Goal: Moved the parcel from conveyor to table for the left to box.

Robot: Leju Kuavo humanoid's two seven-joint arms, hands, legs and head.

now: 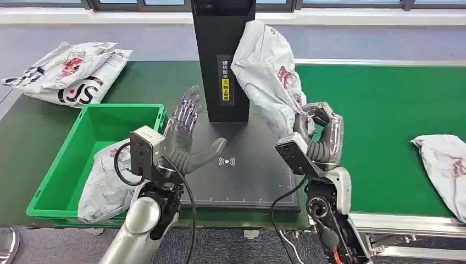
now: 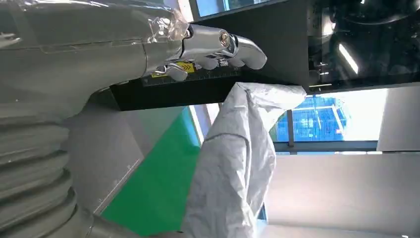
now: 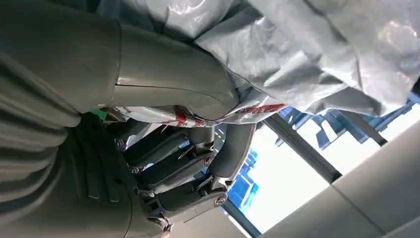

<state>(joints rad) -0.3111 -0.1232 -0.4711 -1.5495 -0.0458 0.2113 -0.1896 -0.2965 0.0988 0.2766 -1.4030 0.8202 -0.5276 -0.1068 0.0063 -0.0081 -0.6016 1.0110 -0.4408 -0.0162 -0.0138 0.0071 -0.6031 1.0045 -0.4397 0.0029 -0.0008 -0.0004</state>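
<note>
Green belt right, dark scanner pad [image 1: 258, 181] mid. Near to far from pad: left hand [image 1: 184, 135] over its left edge, fingers spread, empty, likely waiting to receive. Right hand [image 1: 319, 132] at right edge, clamped on grey parcel [image 1: 269, 71], held upright beside scanner post [image 1: 222, 55]. Green bin [image 1: 60, 181] left of pad.

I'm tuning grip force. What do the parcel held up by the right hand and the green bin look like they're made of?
Held parcel: apparently thin grey plastic film, a soft mailer bag; it is creased and crumpled, with a slight sheen, where the right hand grips it. Green bin: looks like rigid moulded plastic, smooth, with straight walls and a lipped rim.
</note>
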